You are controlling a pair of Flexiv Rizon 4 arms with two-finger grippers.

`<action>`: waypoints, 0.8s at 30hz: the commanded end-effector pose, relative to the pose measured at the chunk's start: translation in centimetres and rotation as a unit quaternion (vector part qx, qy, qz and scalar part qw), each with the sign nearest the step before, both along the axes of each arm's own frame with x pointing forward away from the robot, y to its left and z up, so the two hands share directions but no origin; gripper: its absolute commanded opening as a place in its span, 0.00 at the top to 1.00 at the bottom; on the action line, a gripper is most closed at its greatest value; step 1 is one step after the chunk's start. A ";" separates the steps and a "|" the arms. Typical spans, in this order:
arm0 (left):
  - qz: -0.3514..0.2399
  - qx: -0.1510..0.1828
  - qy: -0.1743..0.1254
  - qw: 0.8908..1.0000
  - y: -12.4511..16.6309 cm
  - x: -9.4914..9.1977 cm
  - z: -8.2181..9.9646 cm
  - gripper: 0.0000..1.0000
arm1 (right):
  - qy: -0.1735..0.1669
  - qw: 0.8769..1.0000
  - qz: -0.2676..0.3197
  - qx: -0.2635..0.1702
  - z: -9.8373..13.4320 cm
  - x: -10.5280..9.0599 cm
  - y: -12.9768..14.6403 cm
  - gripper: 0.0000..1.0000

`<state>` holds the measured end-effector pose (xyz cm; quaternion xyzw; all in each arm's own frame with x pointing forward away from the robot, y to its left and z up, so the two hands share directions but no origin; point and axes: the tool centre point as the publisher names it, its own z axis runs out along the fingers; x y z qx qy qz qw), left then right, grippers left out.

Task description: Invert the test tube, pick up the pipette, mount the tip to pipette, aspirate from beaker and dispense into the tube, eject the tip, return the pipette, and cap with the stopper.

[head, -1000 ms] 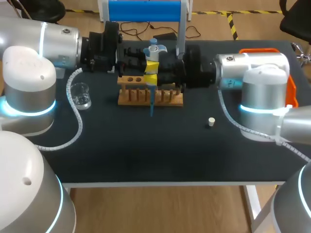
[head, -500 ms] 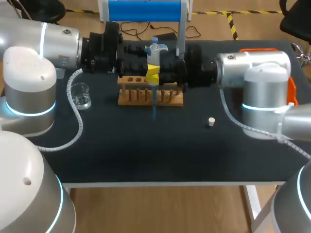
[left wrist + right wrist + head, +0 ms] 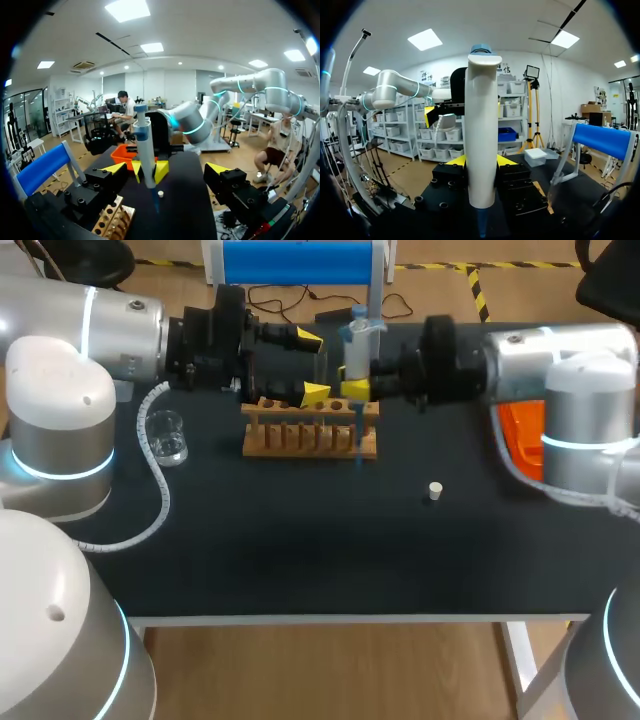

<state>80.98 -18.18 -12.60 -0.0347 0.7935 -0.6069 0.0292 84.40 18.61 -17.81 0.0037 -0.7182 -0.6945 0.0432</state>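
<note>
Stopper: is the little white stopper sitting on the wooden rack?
No, the stopper lies by itself on the dark table, apart from the wooden rack.

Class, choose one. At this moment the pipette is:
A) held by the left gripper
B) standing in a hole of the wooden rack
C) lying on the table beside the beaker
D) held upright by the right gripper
D: the pipette stands upright, clamped between the yellow tips of the right gripper, while the left gripper is open with nothing between its fingers.
</note>
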 end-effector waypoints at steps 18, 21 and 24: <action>0.001 -0.001 -0.001 1.000 0.0 0.0 0.0 0.00 | -0.011 1.000 -0.025 -0.003 2.7 3.6 -18.6 1.00; 0.001 -0.001 -0.001 1.000 0.0 0.0 0.0 0.00 | -0.018 0.999 -0.039 -0.016 3.0 3.8 -20.9 1.00; 0.001 -0.001 -0.001 1.000 0.0 0.0 0.0 0.00 | -0.020 0.999 -0.046 -0.020 3.1 4.3 -22.9 1.00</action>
